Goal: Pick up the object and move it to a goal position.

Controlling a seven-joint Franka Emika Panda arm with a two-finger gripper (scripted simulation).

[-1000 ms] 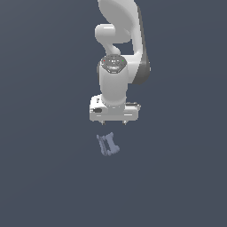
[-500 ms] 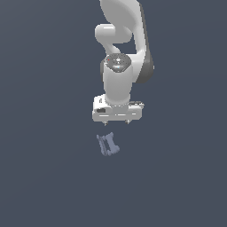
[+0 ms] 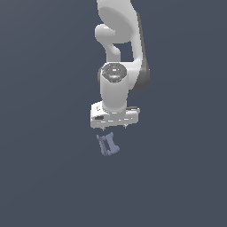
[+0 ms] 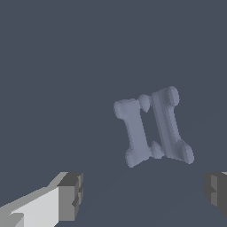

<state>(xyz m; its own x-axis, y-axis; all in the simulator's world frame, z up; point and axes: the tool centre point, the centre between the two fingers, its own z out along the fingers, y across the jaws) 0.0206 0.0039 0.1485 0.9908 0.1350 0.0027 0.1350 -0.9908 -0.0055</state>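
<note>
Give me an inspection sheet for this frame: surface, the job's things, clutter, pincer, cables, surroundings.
Surface: plain dark grey-blue ground, unmarked.
Job's things: the object, a small pale blue-grey ridged piece, lies on the ground untouched; no goal marker seen.
Clutter: nothing seen.
Pincer: the pincer hangs above the object, open; in the wrist view its fingers stand wide apart, and the object is not between them.
Cables: nothing seen.
Surroundings: only the white arm; nothing else seen.

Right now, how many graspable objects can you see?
1: a pale blue-grey ridged object lies below the open hand, free of its fingers.
</note>
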